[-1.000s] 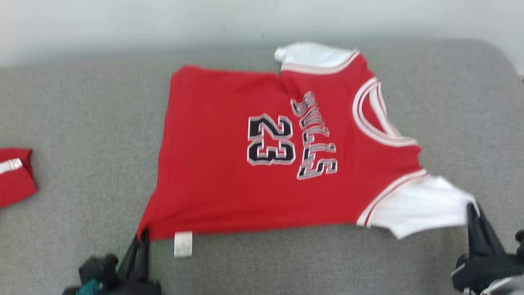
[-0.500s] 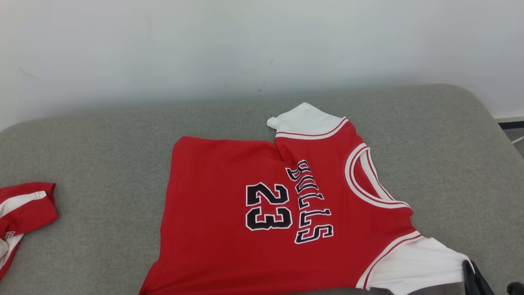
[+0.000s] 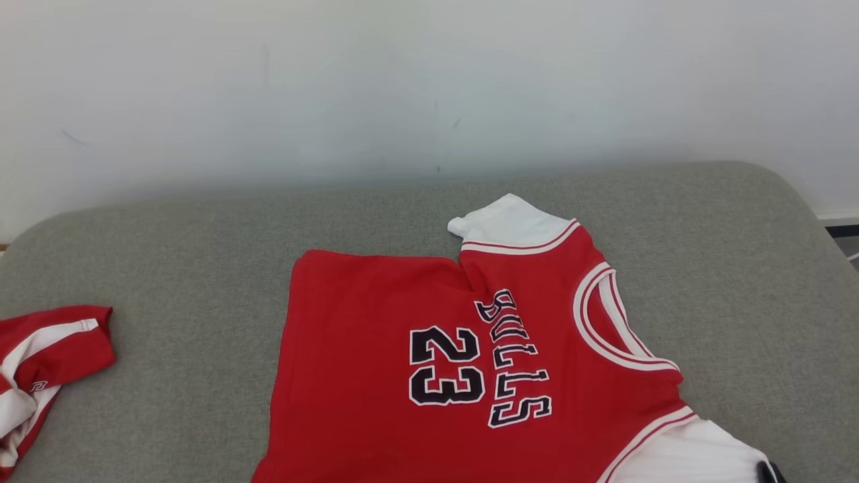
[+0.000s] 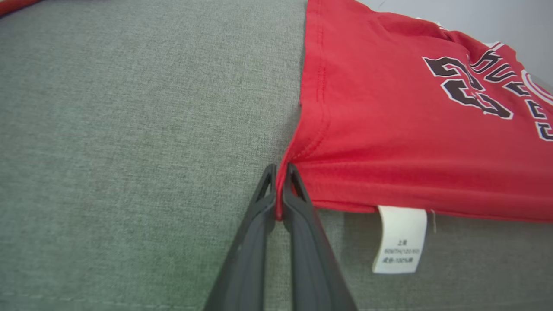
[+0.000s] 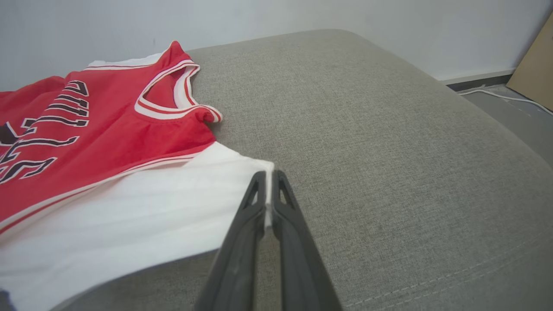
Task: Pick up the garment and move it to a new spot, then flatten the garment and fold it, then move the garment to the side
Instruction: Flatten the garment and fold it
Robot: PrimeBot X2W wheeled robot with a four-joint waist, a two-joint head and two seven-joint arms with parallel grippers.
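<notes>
Head view tilted up, but left tool [image 4: 281, 169] and right tool [image 5: 268, 175] stay clamped on the jersey [image 3: 376, 302], so it's probably still flattening.

Smooth knit cloth jersey [image 3: 376, 376] – coarse woven matt cushion [image 3: 188, 255].

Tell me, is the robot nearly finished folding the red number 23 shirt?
Not yet. Done, it seems: the jersey lies spread out, print up, on the grey cushion, with one wrinkle near the far sleeve. In hand: the left gripper pinches the red hem corner and the right gripper pinches the white sleeve, probably to pull it flat. Left: no fold shows yet, and it has not been set aside.
</notes>
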